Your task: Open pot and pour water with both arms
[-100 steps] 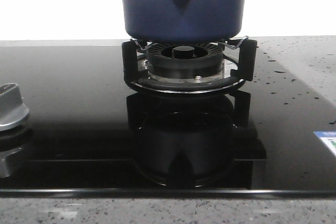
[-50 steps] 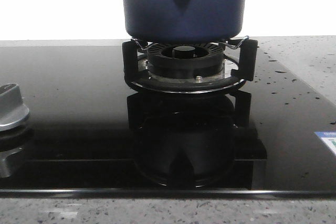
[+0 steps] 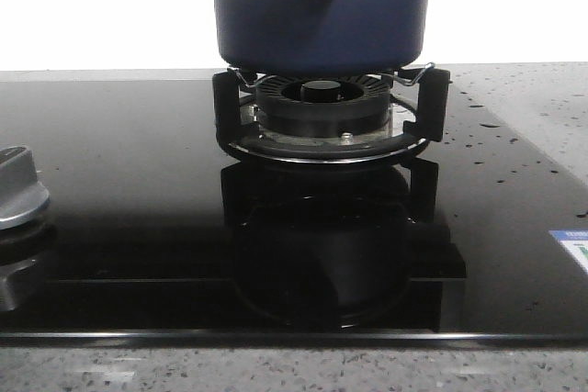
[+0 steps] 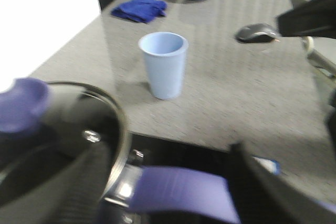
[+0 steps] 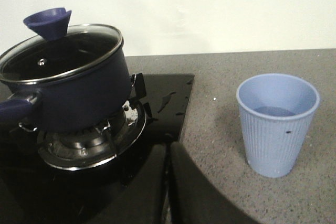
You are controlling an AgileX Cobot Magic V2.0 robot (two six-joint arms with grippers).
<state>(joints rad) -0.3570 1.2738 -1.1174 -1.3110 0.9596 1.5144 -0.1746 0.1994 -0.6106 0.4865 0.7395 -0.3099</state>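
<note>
The left gripper's fingers cannot be told apart in the blur near the pot's handle (image 4: 181, 192), so its state is unclear. The pot (image 3: 320, 8) sits on the burner (image 3: 322, 112), its glass lid (image 5: 60, 51) still on. The right gripper (image 5: 168, 182) is pressed together, holding nothing, beside the cup (image 5: 277, 121). The opening step seems in hand; next, the lid's knob (image 5: 48, 23) needs a grasp.

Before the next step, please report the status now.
Right gripper shut, empty, short of the pot. Left gripper state unclear. Pot on burner, lid on. Cup beside stove.
</note>
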